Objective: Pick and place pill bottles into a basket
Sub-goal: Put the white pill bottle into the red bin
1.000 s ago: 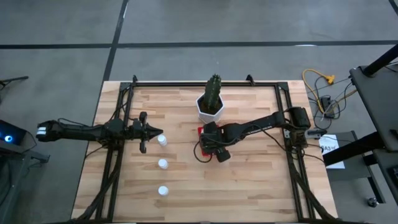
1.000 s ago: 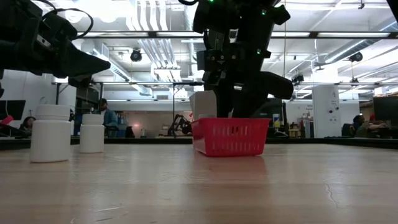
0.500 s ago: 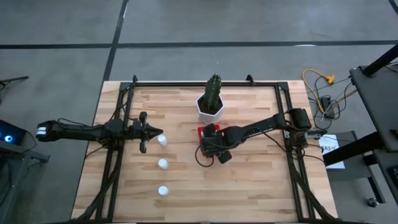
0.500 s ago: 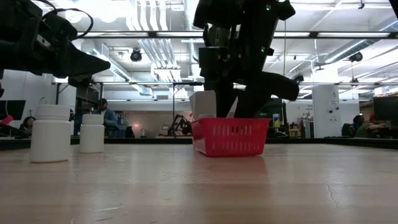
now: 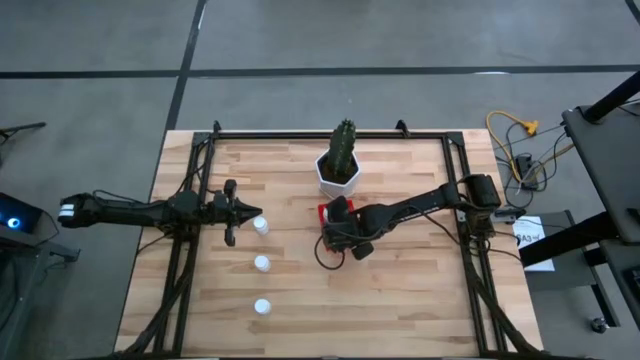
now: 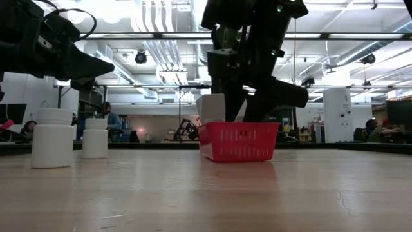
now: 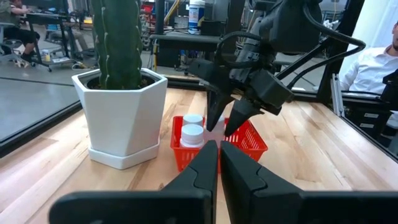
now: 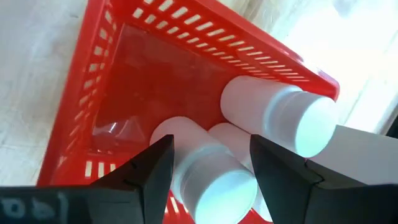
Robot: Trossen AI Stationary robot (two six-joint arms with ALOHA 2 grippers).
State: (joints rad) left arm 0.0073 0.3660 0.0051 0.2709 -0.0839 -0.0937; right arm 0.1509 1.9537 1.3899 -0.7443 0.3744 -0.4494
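Note:
The red basket (image 8: 124,74) stands on the table near the white plant pot (image 5: 338,175). My right gripper (image 8: 211,155) reaches down into it, shut on a white pill bottle (image 8: 214,180). Two more bottles (image 8: 273,115) are in the basket beside it. Three bottles stand upright on the table at the left (image 5: 260,226), (image 5: 262,264), (image 5: 262,307). My left gripper (image 5: 240,213) is shut and empty, level above the table beside the farthest of these. It also shows in its own wrist view (image 7: 217,155). My right gripper pinches the bottle by the two sides of its body (image 8: 186,158), just below the cap, between its two fingers. The fingers come from above, slanting down into the basket. The bottle is tilted, its lower end down among the other bottles near the basket's floor.
The white hexagonal pot with a green cactus (image 7: 121,112) stands just beyond the basket. Black frame rails (image 5: 190,250) run along the table's left, right and far sides. People sit in the room behind (image 7: 379,68).
My right gripper has stayed down in the basket with the bottle it holds and has tipped a little. The left arm and the three bottles on the table have kept still.

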